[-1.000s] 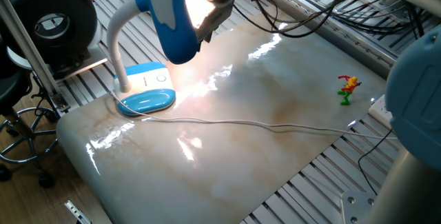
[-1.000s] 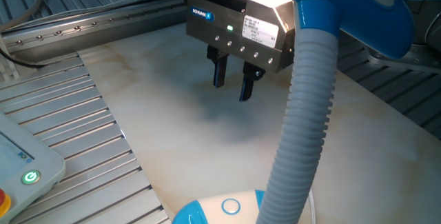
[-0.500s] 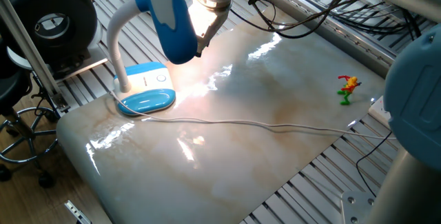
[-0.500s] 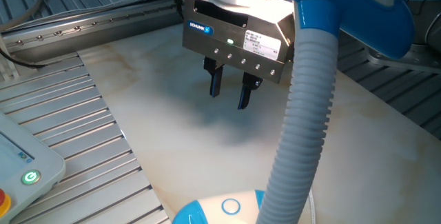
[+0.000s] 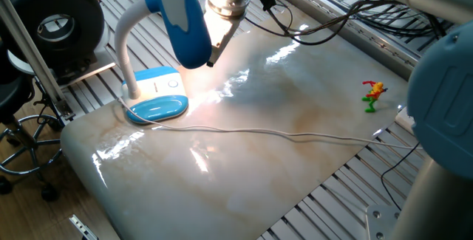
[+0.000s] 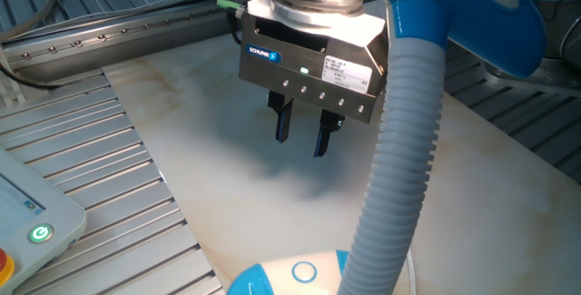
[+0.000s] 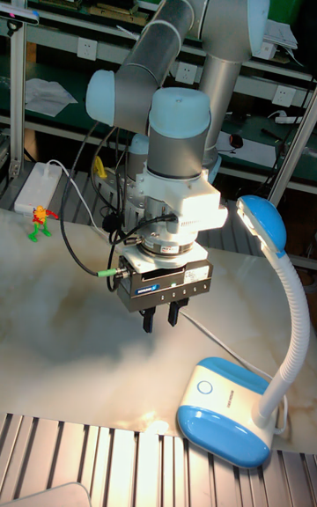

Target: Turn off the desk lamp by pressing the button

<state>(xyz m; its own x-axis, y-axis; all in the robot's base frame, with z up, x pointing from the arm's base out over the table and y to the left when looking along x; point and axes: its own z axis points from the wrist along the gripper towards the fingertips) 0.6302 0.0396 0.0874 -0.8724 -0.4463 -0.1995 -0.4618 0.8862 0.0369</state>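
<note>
The desk lamp stands at the table's left end in one fixed view, its oval blue base (image 5: 155, 98) under the long blue head (image 5: 181, 18). It is lit and throws a bright patch on the table. The small round button (image 5: 173, 84) sits on the base's white panel; it also shows as a ringed button (image 6: 304, 272) and button (image 7: 205, 388). My gripper (image 6: 301, 136) hangs above the table, beside the lamp head and apart from the base. Its dark fingers (image 6: 282, 124) point down, open with a narrow gap and nothing between them. The gripper (image 7: 160, 320) is up and right of the button.
The lamp's thin white cord (image 5: 259, 131) runs across the table to the right. A small toy figure (image 5: 373, 94) stands near the right edge. The white gooseneck (image 6: 395, 150) rises close to the gripper. A control box with a green light (image 6: 36, 233) lies on the slatted surface.
The gripper has come down a little and shifted slightly toward the lamp base. Its fingers keep the same gap. The lamp stays lit and has not moved.
</note>
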